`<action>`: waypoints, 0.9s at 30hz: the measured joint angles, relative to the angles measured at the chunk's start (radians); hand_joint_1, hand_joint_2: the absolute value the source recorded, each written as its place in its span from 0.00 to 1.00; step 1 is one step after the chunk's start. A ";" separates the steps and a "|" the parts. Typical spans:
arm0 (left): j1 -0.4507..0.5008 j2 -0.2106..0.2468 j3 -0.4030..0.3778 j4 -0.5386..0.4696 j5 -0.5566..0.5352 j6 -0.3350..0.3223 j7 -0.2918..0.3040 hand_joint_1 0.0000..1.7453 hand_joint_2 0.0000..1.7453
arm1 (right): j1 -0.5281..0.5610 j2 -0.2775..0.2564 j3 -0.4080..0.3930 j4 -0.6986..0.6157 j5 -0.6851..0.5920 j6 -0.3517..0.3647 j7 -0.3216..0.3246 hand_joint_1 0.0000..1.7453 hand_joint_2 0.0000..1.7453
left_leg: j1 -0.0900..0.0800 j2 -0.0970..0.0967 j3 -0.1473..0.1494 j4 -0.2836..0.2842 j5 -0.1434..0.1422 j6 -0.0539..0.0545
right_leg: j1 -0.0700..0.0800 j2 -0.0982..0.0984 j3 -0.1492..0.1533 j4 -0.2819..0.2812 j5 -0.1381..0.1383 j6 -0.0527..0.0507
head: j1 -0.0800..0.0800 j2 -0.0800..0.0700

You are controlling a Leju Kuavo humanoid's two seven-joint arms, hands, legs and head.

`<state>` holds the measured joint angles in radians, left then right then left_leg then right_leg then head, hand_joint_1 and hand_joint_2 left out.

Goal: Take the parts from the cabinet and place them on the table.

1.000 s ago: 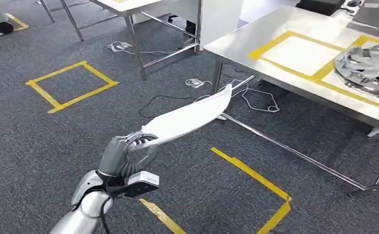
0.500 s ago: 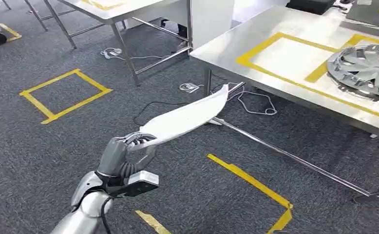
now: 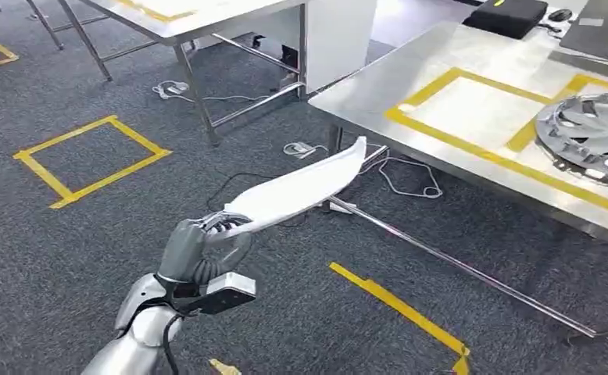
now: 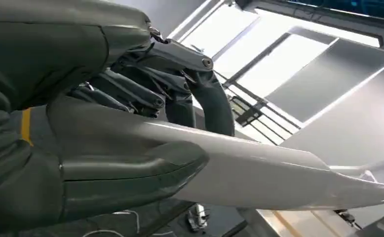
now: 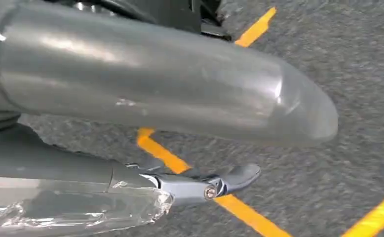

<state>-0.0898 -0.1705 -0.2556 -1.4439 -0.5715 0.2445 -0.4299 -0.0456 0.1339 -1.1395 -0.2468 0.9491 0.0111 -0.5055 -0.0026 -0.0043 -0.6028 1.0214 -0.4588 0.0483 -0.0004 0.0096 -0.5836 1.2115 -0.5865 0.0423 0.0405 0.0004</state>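
The robot's left hand (image 3: 203, 248), low and left of centre in the head view, grips one end of a long white part (image 3: 301, 186), its fingers (image 4: 180, 79) wrapped over the top face and the thumb (image 4: 131, 173) pressed beneath. The part juts up and to the right over grey carpet (image 3: 90, 250), its free tip near the corner of the steel bench (image 3: 441, 148) at the upper right but not yet over it. On that bench, yellow tape frames an empty square (image 3: 473, 101); a silver hubcap (image 3: 594, 133) lies in the next square at the right edge of the frame. The part looks like a thin, curved plastic trim: light, fairly stiff, glossy and so probably slippery. Held by one end, it acts as a long lever, and the tip may droop or swing as the robot walks; a grip nearer its middle would likely steady it better. Its narrow tip seems the most fragile point and should be kept clear of the bench edge. The right hand (image 5: 200, 185) hangs over the carpet and yellow floor tape; its fingers are extended, not curled. A second bench (image 3: 199, 16) stands at the upper left.
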 joint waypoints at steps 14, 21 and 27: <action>-0.001 -0.004 -0.011 0.006 -0.029 0.001 -0.010 0.91 1.00 | 0.002 0.000 -0.005 0.000 0.014 0.002 0.005 0.00 0.00 | -0.001 0.011 0.047 0.134 -0.088 -0.052 | -0.003 -0.005 -0.038 -0.190 0.135 -0.048 | -0.002 0.000; 0.001 -0.001 -0.011 0.008 -0.030 0.001 -0.010 0.91 1.00 | 0.001 0.000 -0.006 0.000 0.015 0.003 0.006 0.00 0.00 | 0.013 -0.002 -0.053 0.124 -0.036 -0.060 | -0.004 0.068 0.023 -0.190 0.091 -0.049 | -0.001 0.000; -0.002 -0.003 -0.019 0.011 -0.050 0.007 -0.012 0.91 1.00 | 0.002 0.000 -0.006 0.000 0.019 0.003 0.008 0.00 0.00 | 0.019 -0.039 -0.017 0.016 0.000 -0.038 | -0.011 0.119 0.011 -0.192 0.070 -0.011 | -0.004 0.000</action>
<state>-0.0918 -0.1736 -0.2747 -1.4324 -0.6214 0.2514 -0.4418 -0.0432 0.1335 -1.1456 -0.2472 0.9678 0.0145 -0.4971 0.0162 -0.0428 -0.6199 1.0374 -0.4589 0.0099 -0.0115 0.1290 -0.5730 1.0194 -0.5161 0.0315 0.0366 0.0004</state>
